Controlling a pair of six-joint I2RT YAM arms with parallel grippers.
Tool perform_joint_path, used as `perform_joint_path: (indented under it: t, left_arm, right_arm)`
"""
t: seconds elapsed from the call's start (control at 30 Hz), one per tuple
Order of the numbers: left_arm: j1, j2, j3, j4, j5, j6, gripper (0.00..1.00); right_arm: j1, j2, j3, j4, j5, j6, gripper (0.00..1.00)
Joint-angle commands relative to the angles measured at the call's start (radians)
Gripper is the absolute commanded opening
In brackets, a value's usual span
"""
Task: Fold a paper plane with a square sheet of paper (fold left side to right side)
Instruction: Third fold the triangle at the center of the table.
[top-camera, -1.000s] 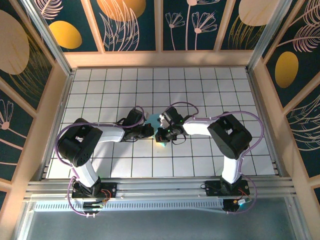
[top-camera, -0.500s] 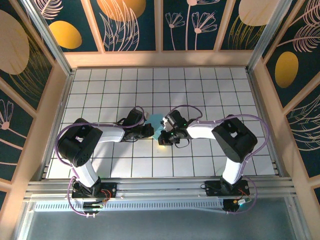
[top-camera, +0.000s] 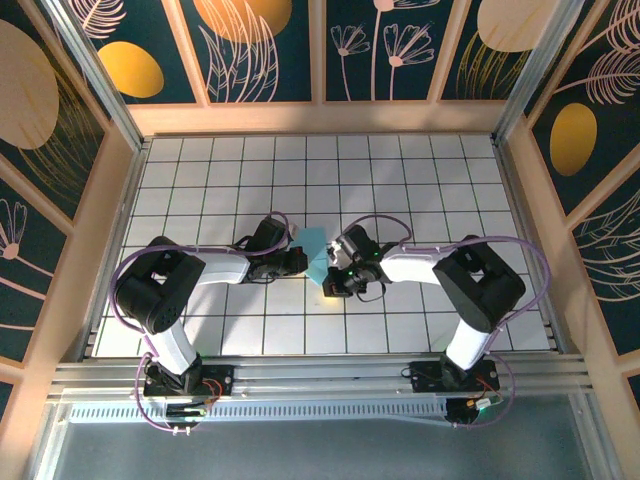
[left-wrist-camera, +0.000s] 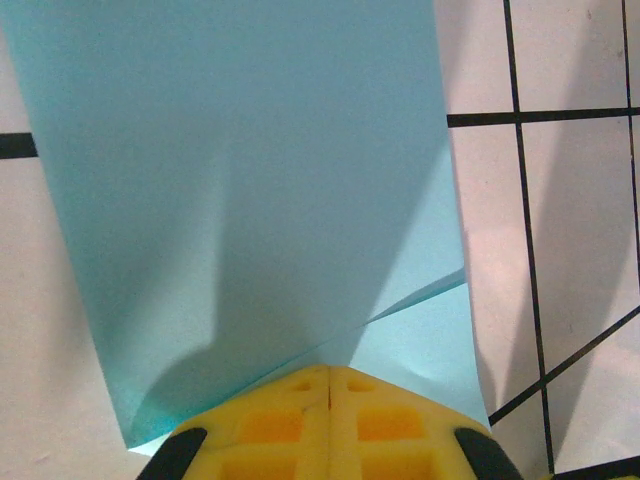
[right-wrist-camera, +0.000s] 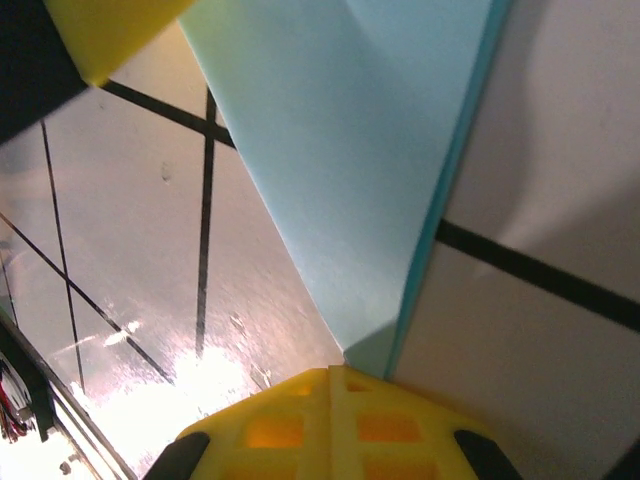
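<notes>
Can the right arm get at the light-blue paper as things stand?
Probably yes. The right gripper, jaws shut, has a corner of the folded light-blue paper pinched between its tips. The left gripper, also shut, meets the sheet from the other side, leaving that corner to the right one.

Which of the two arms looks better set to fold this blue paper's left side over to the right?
Probably the left: the left gripper is shut on the left edge of the square sheet of paper, while the right gripper grips the opposite corner.
</notes>
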Motion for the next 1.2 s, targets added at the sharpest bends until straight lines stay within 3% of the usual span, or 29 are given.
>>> perform_joint_path:
  t: [0.0, 0.2, 0.27, 0.4, 0.77, 0.93, 1.07, 1.17]
  left_arm:
    - [0.007, 0.041, -0.004, -0.1, -0.073, 0.022, 0.0]
    - [0.005, 0.051, 0.011, -0.088, -0.04, 0.012, 0.0]
    - [0.001, 0.052, 0.016, -0.086, -0.034, 0.01, 0.0]
    - [-0.007, 0.06, 0.026, -0.058, -0.005, -0.017, 0.0]
    - [-0.016, 0.069, 0.031, 0.116, 0.055, -0.22, 0.0]
    - [-0.014, 0.017, 0.069, 0.084, 0.009, -0.206, 0.08]
    - [0.0, -0.06, 0.09, -0.003, -0.077, -0.174, 0.26]
    - [0.035, -0.1, 0.065, -0.016, -0.083, -0.177, 0.33]
  right_arm:
    - [-0.021, -0.035, -0.035, -0.178, 0.021, -0.006, 0.0]
    - [-0.105, -0.152, -0.001, -0.202, 0.034, -0.075, 0.0]
    - [-0.144, -0.186, 0.011, -0.181, 0.05, -0.098, 0.05]
    - [-0.202, -0.199, 0.009, -0.054, 0.057, -0.119, 0.14]
    - [-0.202, -0.102, -0.063, 0.346, 0.003, -0.195, 0.29]
    - [-0.202, -0.047, -0.063, 0.378, -0.048, -0.23, 0.33]
    - [-0.202, 0.001, -0.045, 0.372, -0.052, -0.239, 0.35]
    - [-0.202, 0.029, -0.037, 0.381, -0.089, -0.241, 0.37]
